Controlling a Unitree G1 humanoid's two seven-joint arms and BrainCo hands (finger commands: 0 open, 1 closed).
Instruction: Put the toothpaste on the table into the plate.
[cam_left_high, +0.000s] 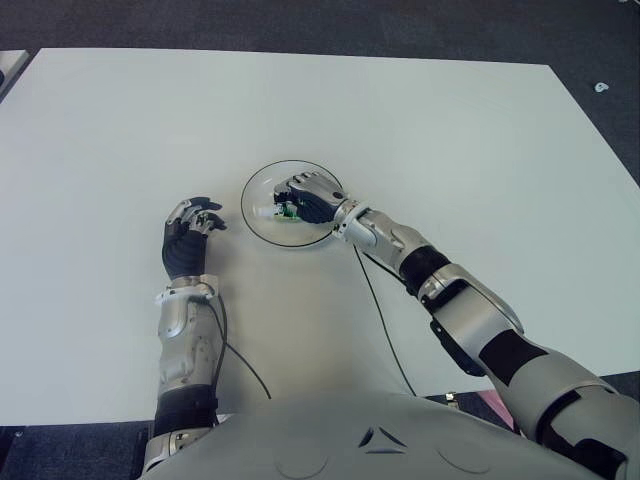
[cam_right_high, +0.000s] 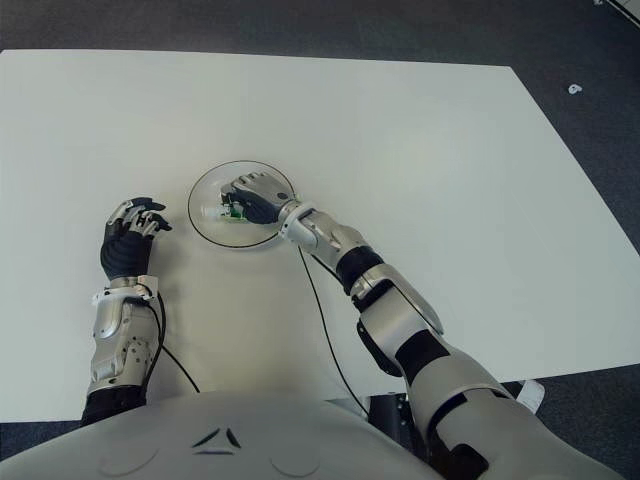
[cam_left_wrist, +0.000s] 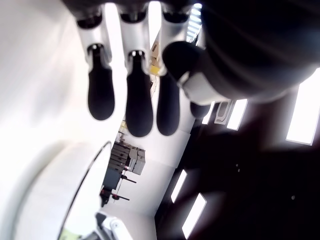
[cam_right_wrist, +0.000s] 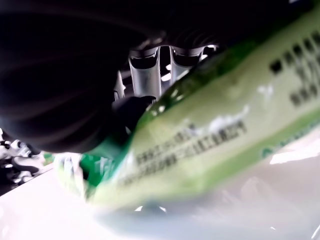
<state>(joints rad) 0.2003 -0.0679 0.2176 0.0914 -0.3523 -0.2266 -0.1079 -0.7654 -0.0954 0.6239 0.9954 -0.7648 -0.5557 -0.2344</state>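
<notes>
A clear round plate sits near the middle of the white table. My right hand is over the plate, fingers curled round a green and white toothpaste tube, whose end pokes out toward the left. Close up in the right wrist view the toothpaste tube fills the frame under my fingers, just above the plate's surface. My left hand shows to the left of the plate, fingers loosely bent and holding nothing.
A black cable runs from the right wrist back toward my body, and another cable trails from the left forearm. Dark floor lies beyond the table's far edge.
</notes>
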